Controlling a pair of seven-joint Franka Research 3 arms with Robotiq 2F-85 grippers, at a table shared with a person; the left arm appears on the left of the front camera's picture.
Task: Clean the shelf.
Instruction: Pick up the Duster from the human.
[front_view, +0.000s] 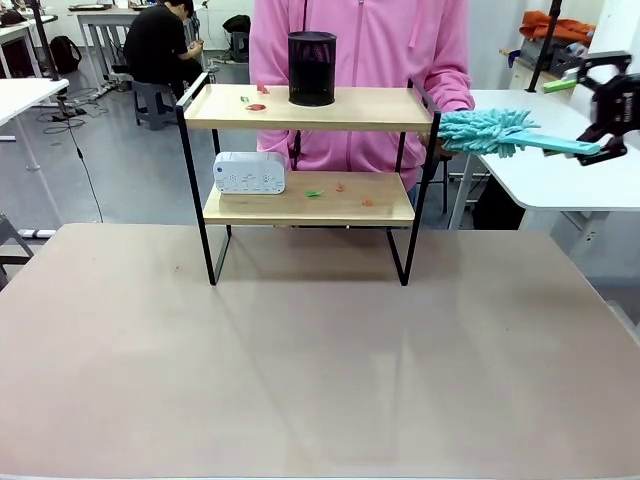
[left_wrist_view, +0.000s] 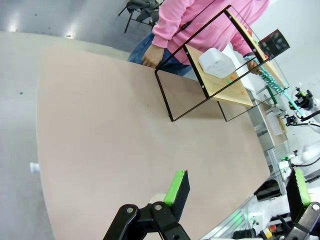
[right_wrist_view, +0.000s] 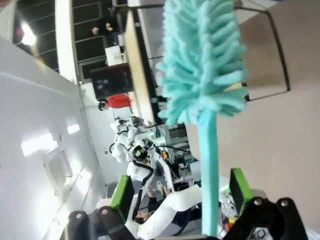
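Note:
The shelf (front_view: 300, 108) stands at the far side of the table, with two wooden boards in a black frame; it also appears in the left wrist view (left_wrist_view: 220, 85). Small red and green scraps (front_view: 254, 101) lie on both boards. A teal fluffy duster (front_view: 490, 131) is held out at the shelf's right end by the person's hand (front_view: 436, 146). Its handle (right_wrist_view: 209, 170) runs between the spread fingers of my right gripper (front_view: 585, 118), which stands open around it (right_wrist_view: 181, 187). My left gripper (left_wrist_view: 239, 192) is open and holds nothing, above the table's near edge.
A black mesh cup (front_view: 312, 68) stands on the top board and a white power strip (front_view: 249, 172) on the lower one. The person in a pink hoodie (front_view: 360, 50) stands right behind the shelf. A white table (front_view: 560, 170) is at the right.

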